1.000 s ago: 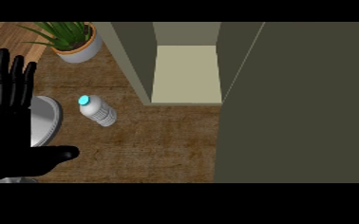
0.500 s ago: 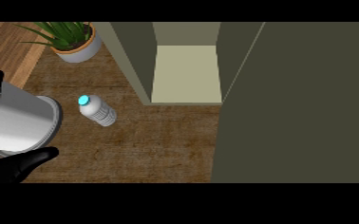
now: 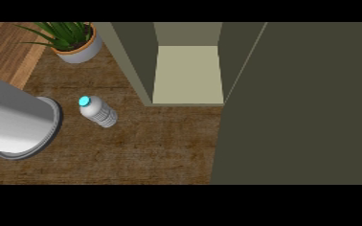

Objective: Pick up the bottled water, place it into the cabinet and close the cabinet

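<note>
Head view: bottled water (image 3: pixel 98 112) outside open cabinet (image 3: pixel 188 74); neither robot hand visible.

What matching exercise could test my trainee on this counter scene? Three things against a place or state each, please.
Things:
1. bottled water
2. potted plant
3. cabinet

Descriptions:
A. door open, shelf bare
B. far left corner of the counter
C. on the counter, blue cap, left of the cabinet

Pairs: 1-C, 2-B, 3-A
</note>
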### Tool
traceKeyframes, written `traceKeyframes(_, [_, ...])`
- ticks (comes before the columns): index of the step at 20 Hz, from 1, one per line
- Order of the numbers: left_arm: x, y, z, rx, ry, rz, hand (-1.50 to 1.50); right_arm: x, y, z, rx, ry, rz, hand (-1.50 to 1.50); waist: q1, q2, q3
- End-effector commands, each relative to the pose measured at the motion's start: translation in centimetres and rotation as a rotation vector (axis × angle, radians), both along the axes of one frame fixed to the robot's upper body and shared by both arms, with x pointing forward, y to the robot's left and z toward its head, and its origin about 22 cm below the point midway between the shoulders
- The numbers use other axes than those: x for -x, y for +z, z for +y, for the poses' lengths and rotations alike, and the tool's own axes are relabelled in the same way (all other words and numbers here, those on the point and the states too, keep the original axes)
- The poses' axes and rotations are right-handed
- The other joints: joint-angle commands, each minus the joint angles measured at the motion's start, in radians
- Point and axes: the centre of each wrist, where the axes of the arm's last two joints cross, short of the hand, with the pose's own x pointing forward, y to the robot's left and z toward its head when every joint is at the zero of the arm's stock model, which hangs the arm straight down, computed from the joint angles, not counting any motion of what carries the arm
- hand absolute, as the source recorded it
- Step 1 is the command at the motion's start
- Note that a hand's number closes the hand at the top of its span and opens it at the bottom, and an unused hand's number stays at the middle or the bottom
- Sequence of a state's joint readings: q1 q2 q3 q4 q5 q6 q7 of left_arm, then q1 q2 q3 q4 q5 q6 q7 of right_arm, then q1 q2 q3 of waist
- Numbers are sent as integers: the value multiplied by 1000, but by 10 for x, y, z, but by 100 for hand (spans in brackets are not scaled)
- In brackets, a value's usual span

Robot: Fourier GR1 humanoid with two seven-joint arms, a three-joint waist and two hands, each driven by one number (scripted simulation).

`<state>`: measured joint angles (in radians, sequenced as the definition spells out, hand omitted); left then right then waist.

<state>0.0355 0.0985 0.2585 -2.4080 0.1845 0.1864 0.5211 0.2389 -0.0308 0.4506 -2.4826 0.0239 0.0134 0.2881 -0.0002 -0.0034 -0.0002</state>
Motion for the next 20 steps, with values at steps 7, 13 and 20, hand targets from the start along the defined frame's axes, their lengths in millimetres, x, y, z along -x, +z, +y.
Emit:
traceKeyframes(7, [0, 5, 8, -5, 7, 24, -150, 19, 13, 8, 42, -48, -36, -150, -4, 0, 0])
traceKeyframes(13, [1, -1, 18, -13, -15, 69, -150, 19, 25, 10, 26, -64, -40, -150, 1, 1, -1])
traceKeyframes(20, [-22, -29, 21, -47, 10, 100, -150, 33, 26, 7, 39, -46, -36, -150, -8, 1, -1])
